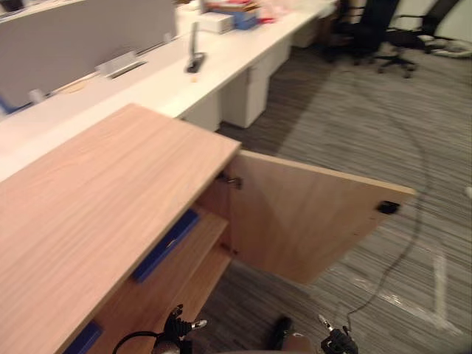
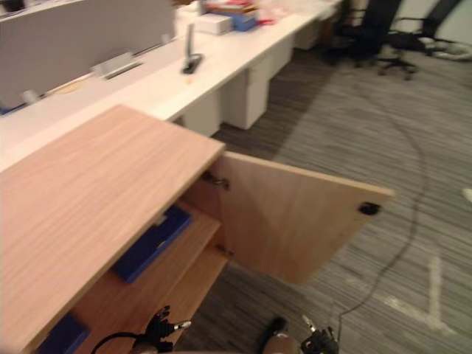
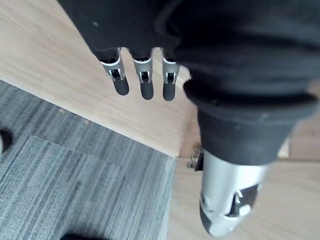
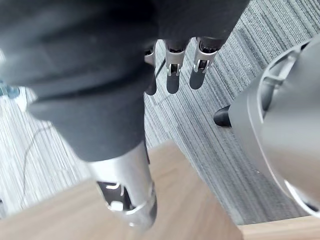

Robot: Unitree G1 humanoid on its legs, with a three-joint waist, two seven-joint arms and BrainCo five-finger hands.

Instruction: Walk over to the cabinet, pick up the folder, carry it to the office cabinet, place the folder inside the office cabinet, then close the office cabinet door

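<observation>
Fingers (image 3: pixel 144 84) on the left hand (image 1: pixel 177 328) are straight and relaxed with nothing in them. Same on the right hand (image 1: pixel 335 343): fingers (image 4: pixel 172 76) are extended and empty. Both hands sit low, in front of the light wood office cabinet (image 1: pixel 96 214). The flat blue folder (image 1: pixel 166 243) lies on the upper shelf inside, under the top board. A second blue item (image 1: pixel 81 339) shows lower left, can't tell what it is. Looks like placement is done and the step in hand is closing the door. The light wood cabinet door (image 1: pixel 302 221) stands wide open over the grey striped carpet (image 1: pixel 354 125), with its small dark knob (image 1: pixel 387 207) on the far edge. The next move needs a hand behind the door's free edge to push it toward the metal hinge (image 1: pixel 230 179) side. The right hand is nearer that edge. Nothing visible blocks the swing, and the folder seems clear of the opening. Around it: a long white desk (image 1: pixel 169 81) with a grey partition panel (image 1: pixel 81 37), a black office chair (image 1: pixel 398 37) well apart, and white tape marks (image 1: pixel 440 280) on the carpet.
</observation>
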